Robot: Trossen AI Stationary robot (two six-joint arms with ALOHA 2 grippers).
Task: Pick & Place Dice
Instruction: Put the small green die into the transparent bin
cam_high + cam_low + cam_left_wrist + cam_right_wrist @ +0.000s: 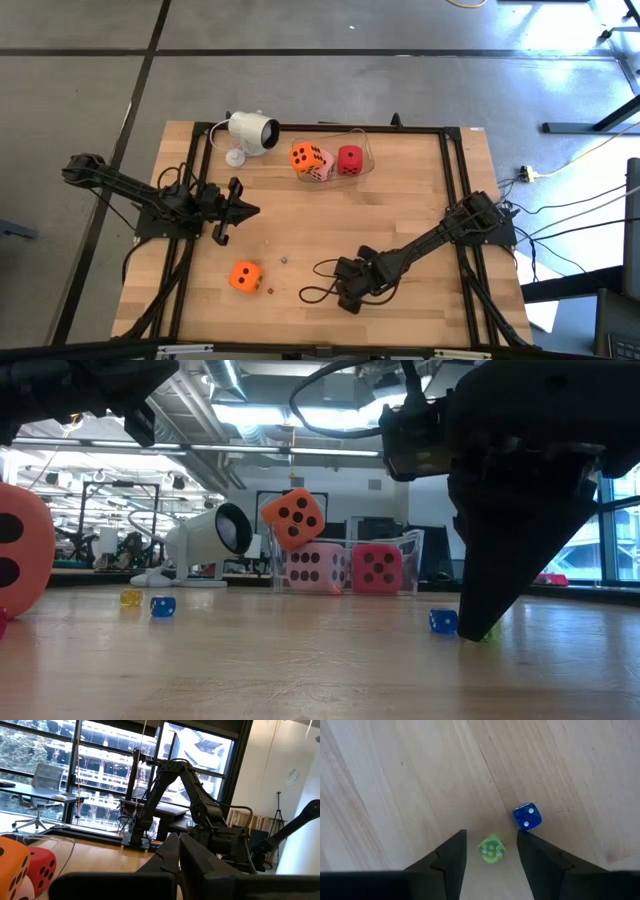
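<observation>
While the right tool (491, 851) stood tip-down on the wooden surface (400, 210), its fingers were parted and straddled a tiny green die (491, 848) — not pinching it, a gap showing on either side. A tiny blue die (527, 816) lay just beside one fingertip. The left tool (235, 209) waited over the surface's left side, fingers shut and holding nothing.

Risk, as I judged it: the tool was set on the small translucent dice, not the large soft ones the task seems to mean. Closing here could squirt the green die sideways off the hard fingertips, or nudge the blue one away, since both were small and slick.

Task dice — soft-looking cubes with dark pips. One orange die (244, 276) sat alone near the surface's front edge, left of the right tool and well apart from it. Another orange die (303, 156), tilted, rested atop a pale pink die (320, 166), with a red die (350, 159) beside them, all in a clear container (413, 545) at the far edge, near a white camera (251, 131).
</observation>
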